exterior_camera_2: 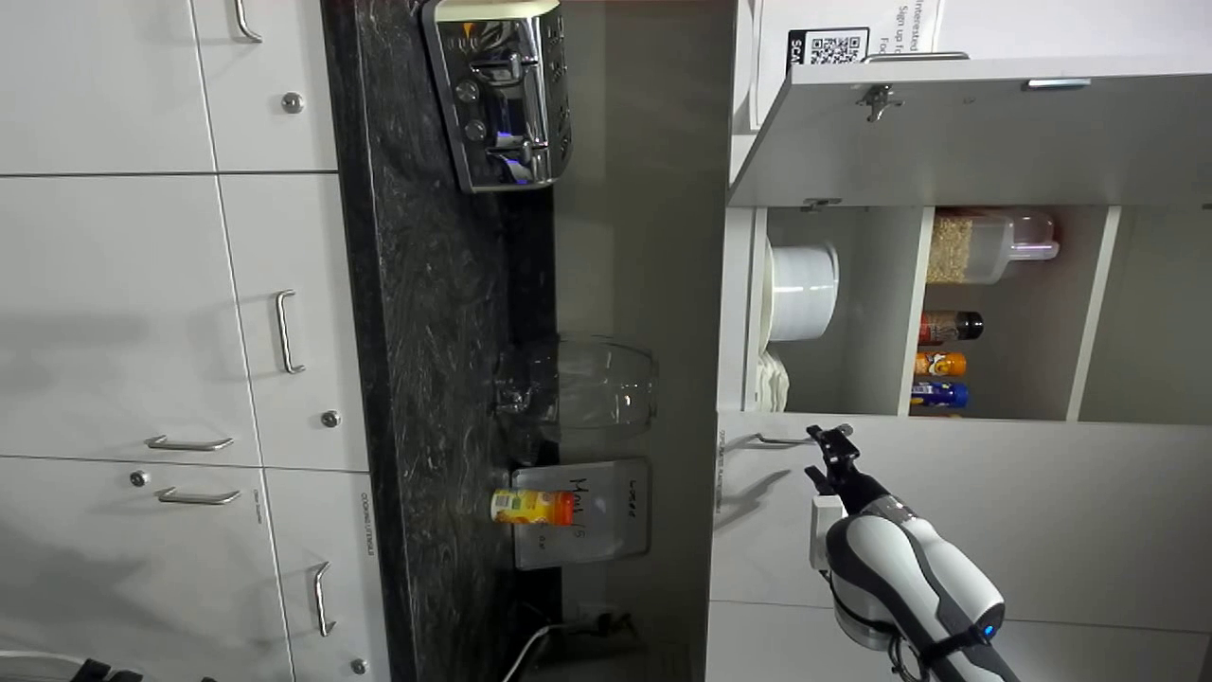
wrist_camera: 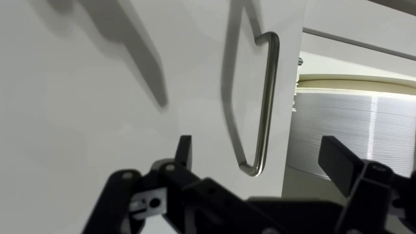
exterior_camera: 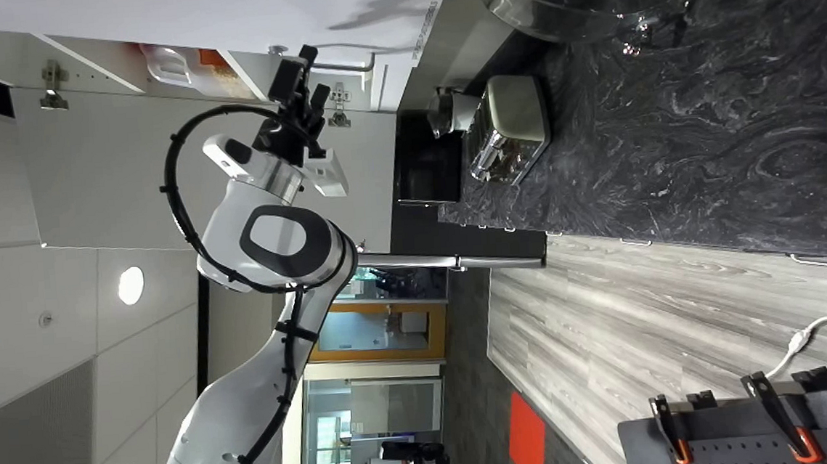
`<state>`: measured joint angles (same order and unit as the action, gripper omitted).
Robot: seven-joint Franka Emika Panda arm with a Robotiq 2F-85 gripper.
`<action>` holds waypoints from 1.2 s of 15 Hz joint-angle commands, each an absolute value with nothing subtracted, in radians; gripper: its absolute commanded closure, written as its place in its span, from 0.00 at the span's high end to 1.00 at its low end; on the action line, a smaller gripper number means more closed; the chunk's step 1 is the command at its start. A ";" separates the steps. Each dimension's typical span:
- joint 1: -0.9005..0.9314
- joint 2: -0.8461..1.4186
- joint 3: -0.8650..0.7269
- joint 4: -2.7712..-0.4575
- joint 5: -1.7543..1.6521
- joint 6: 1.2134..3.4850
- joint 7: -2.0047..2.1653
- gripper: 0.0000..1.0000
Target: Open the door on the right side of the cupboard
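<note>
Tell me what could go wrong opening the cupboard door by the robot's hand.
In the wrist view, the open hand appears to straddle the handle, but one finger shows past the edge of the door: closing might catch that edge instead. Pushing in further could bump the white stack inside. In an exterior view, the arm crosses in front of the door, which could swing into it.
</note>
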<state>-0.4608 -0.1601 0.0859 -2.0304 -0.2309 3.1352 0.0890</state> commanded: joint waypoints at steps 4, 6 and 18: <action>-0.547 -0.114 0.158 -1.964 -0.314 3.147 0.188 0.49; -0.558 -0.108 0.171 -1.956 -0.331 3.143 0.210 0.35; -0.574 -0.311 0.200 -2.160 -0.338 3.059 0.389 0.03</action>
<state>-0.5527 -0.1669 0.1768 -2.0215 -0.3242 3.1177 0.3232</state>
